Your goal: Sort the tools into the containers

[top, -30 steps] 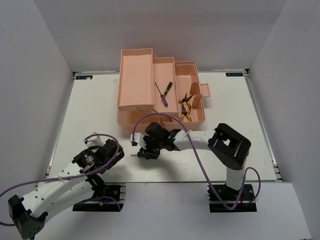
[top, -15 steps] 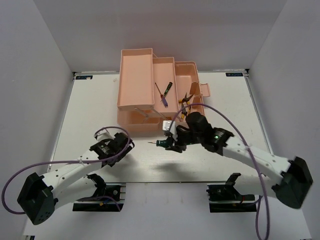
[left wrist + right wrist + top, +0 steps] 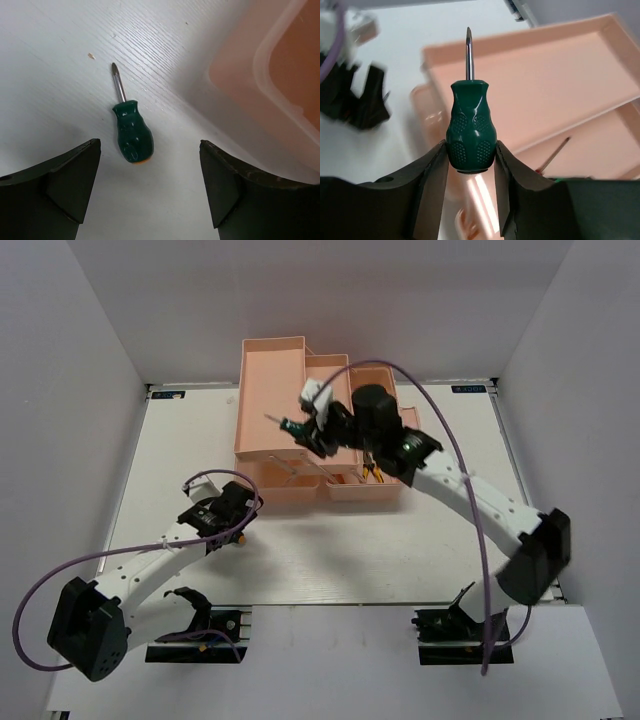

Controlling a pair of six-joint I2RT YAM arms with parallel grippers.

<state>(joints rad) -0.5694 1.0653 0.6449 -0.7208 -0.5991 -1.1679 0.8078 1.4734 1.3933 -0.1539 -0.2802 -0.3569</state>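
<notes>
My right gripper (image 3: 470,150) is shut on a stubby green-handled screwdriver (image 3: 470,127), shaft pointing away. In the top view it (image 3: 303,430) holds the screwdriver (image 3: 290,426) above the left trays of the open salmon-pink toolbox (image 3: 270,370). A thin screwdriver shaft (image 3: 553,154) lies in a tray below. Yellow-handled pliers (image 3: 372,472) show partly under the right arm. My left gripper (image 3: 149,150) is open over the table, just above the orange-green stubby screwdriver (image 3: 132,132), which lies flat beside the toolbox corner (image 3: 280,75). In the top view it (image 3: 236,523) is near the box's front left.
The toolbox's front wall (image 3: 290,490) stands close behind my left gripper. My left arm (image 3: 355,102) shows in the right wrist view at the left. White walls close in the table on three sides. Purple cables loop above both arms.
My right gripper has carried the green screwdriver from the table's front up and back over the toolbox trays. My left gripper has shifted slightly over the orange-green screwdriver.
</notes>
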